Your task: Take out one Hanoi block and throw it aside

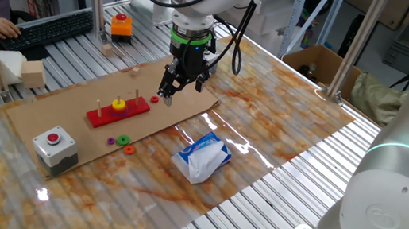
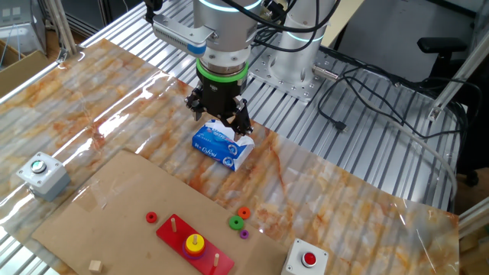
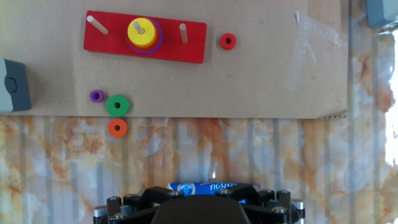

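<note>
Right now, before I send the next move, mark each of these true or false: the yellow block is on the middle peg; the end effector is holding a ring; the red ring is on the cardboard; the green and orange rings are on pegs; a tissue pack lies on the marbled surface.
1. The yellow block sits on the middle peg of the red base. True.
2. The end effector holds a ring. False: nothing shows between its fingers.
3. The red ring lies on the cardboard, off the base. True.
4. The green ring and orange ring are on pegs. False: both lie loose, off the base.
5. A tissue pack lies on the marbled surface. True.
</note>
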Robot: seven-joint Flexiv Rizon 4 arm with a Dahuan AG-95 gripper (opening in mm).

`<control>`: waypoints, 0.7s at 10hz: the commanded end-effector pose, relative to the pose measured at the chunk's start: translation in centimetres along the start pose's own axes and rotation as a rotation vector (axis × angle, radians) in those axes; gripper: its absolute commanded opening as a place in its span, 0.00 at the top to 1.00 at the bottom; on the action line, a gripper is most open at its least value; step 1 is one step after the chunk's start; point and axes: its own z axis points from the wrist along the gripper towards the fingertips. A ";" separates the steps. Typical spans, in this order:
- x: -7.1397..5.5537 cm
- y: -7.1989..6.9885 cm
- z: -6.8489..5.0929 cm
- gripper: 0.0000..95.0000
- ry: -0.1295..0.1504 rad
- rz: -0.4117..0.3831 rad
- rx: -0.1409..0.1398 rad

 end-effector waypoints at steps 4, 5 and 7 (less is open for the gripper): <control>0.1 0.0 0.0 0.40 -0.020 0.361 -0.122; 0.1 0.0 0.0 0.40 -0.019 0.365 -0.124; 0.1 0.0 0.0 0.40 -0.019 0.365 -0.124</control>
